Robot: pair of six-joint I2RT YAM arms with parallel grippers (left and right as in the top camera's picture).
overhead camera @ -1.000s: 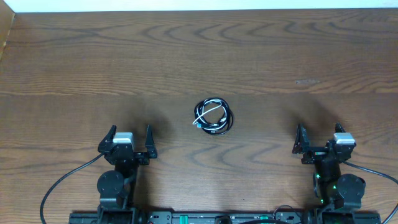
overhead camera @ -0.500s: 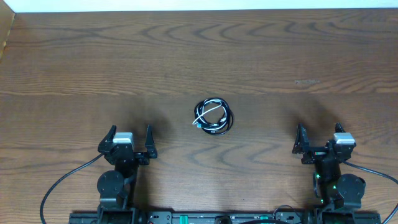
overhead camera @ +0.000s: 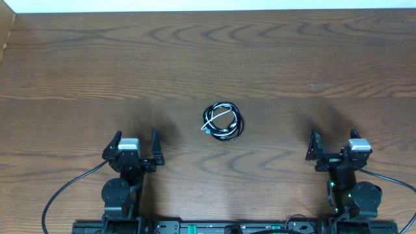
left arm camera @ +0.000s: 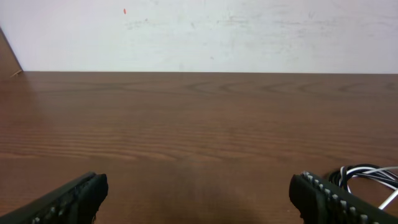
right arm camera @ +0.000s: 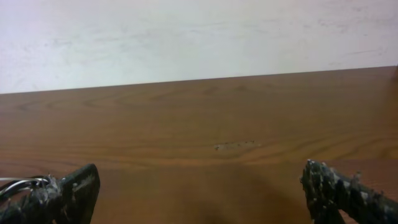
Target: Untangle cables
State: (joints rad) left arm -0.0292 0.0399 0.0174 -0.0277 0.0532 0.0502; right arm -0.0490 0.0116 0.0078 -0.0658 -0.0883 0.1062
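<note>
Left gripper (overhead camera: 136,138): at the table's near edge, nearer than the cables and off to their left. Its jaws are spread wide, with nothing between them.
Right gripper (overhead camera: 333,140): also at the near edge, to the right of the cables and well apart from them. Its jaws are wide and empty.
Cables (overhead camera: 222,121): one small coiled tangle lying flat on the table, between the two grippers and a little farther out. Black cords loop round, and a white cord (overhead camera: 218,119) crosses through the coil.
Wrist views: the left wrist view catches the tangle at its right margin, the right wrist view at its left margin.
Table (overhead camera: 208,58): dark wood grain, running on beyond the cables.
Wall (left arm camera: 199,31): pale, behind the table's far edge.
</note>
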